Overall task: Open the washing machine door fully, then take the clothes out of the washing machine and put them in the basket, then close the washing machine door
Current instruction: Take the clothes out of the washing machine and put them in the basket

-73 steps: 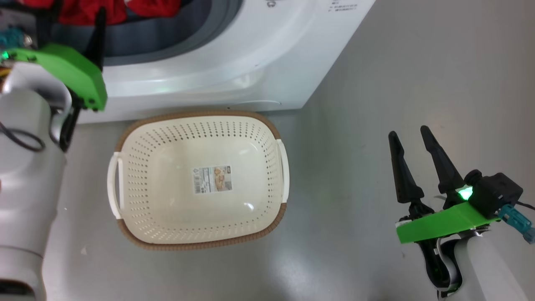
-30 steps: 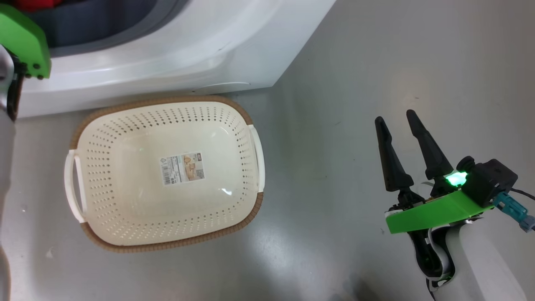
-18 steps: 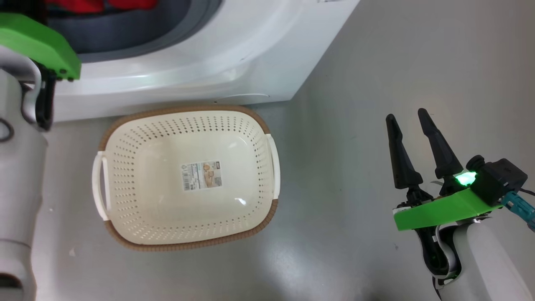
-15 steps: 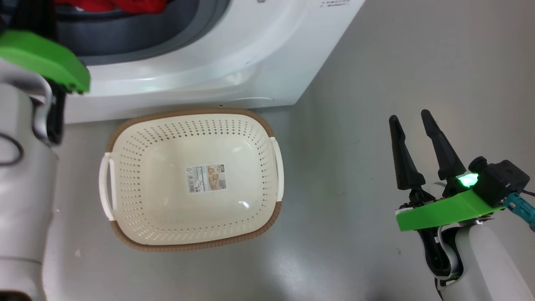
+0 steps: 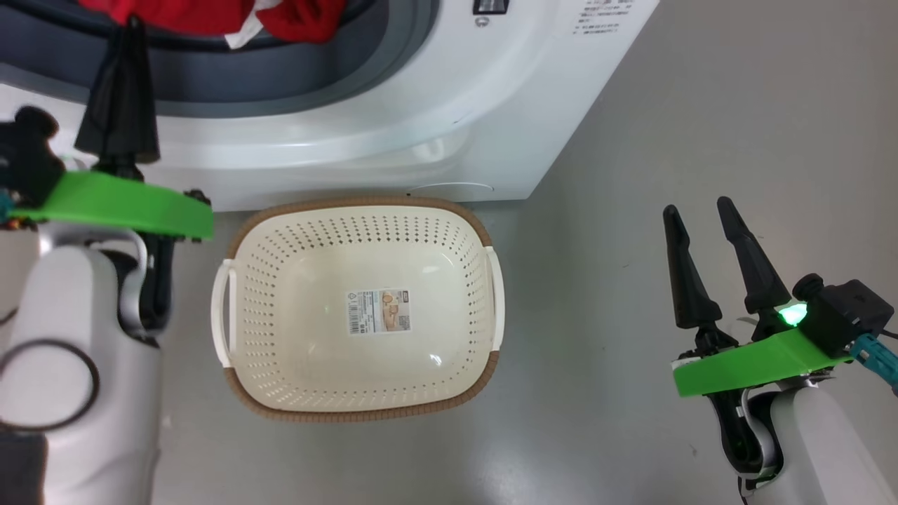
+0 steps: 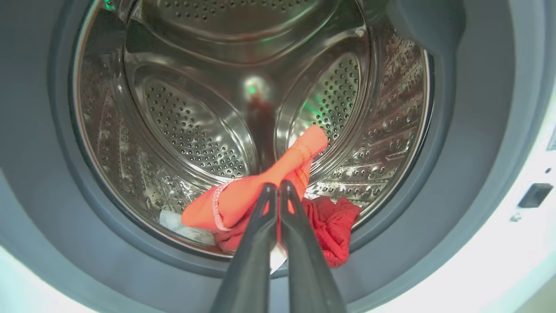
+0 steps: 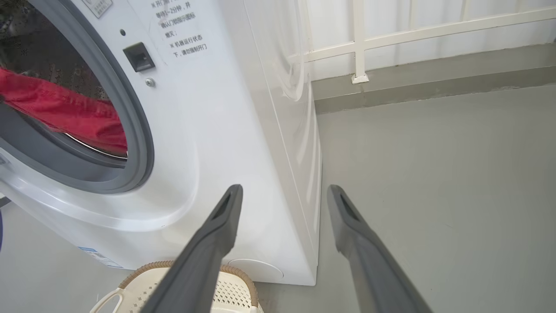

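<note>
Clothes (image 6: 243,200) partly hidden behind clenched left tool (image 6: 277,184), grip on them unclear, right tool (image 5: 697,205) released, fingers spread

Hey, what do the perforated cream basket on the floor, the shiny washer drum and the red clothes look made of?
Perforated cream basket: likely moulded plastic, smooth and slightly glossy, with glare spots; its brown woven-look rim is probably plastic too. Shiny washer drum: apparently polished steel, mirror-bright, punched with holes. Red clothes: soft matte fabric, creased and stitched.

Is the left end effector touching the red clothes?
Touching. The left wrist view shows the left end effector shut on a raised fold of the clothes.
</note>
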`<state>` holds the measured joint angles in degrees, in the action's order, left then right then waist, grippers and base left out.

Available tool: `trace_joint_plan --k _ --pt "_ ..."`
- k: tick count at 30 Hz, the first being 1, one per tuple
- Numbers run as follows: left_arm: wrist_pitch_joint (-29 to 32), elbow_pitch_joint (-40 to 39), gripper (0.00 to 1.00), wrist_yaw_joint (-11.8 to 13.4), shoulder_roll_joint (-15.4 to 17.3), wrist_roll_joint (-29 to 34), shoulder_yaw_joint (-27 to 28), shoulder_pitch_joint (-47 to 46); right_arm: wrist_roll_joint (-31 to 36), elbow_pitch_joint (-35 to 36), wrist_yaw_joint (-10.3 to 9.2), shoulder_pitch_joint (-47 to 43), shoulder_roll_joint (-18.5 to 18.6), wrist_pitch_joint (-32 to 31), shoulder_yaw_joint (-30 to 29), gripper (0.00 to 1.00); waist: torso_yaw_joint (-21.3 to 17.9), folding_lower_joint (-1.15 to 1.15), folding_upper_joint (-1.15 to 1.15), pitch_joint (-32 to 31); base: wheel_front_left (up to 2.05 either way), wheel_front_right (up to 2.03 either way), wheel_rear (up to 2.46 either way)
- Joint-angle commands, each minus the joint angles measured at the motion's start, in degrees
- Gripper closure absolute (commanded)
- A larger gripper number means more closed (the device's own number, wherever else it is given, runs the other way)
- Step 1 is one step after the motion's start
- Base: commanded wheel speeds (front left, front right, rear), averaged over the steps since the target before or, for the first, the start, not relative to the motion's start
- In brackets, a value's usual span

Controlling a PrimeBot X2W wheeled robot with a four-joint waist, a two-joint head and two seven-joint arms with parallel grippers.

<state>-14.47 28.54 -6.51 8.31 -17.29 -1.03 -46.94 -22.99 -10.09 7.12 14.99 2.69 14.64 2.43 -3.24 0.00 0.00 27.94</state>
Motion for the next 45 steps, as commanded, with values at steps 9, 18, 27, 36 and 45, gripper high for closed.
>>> trace_joint_plan --k 9,18,27,36,45 --pt "-0.52 -14.51 1.0 -0.94 -1.44 1.41 3.45 10.91 1.27 1.0 0.36 -2.19 0.19 0.36 0.69 0.0 1.24 0.0 0.0 -1.52 0.0 0.0 0.0" --pt "-0.52 -25.15 1.0 -0.96 -1.52 -0.35 3.62 18.96 1.73 1.01 0.36 -2.7 0.19 0.36 0.49 0.0 1.56 0.0 0.0 -2.21 0.0 0.0 0.0" --pt "-0.52 -39.97 1.0 -0.97 -2.94 -0.39 4.77 25.72 2.07 1.16 0.36 -2.77 0.19 0.36 0.7 0.0 1.69 0.0 0.0 -2.13 0.0 0.0 0.0" --pt "-0.52 -39.54 1.0 -0.97 -3.33 0.06 3.13 29.54 1.89 1.21 0.36 -2.43 0.19 0.36 1.05 0.0 1.45 0.0 0.0 -1.17 0.0 0.0 0.0" --pt "-0.52 -25.1 1.0 -0.97 -1.41 1.22 -0.45 28.71 1.29 1.51 0.36 -1.58 0.19 0.36 1.77 0.0 0.58 0.0 0.0 0.77 0.0 0.0 0.0"
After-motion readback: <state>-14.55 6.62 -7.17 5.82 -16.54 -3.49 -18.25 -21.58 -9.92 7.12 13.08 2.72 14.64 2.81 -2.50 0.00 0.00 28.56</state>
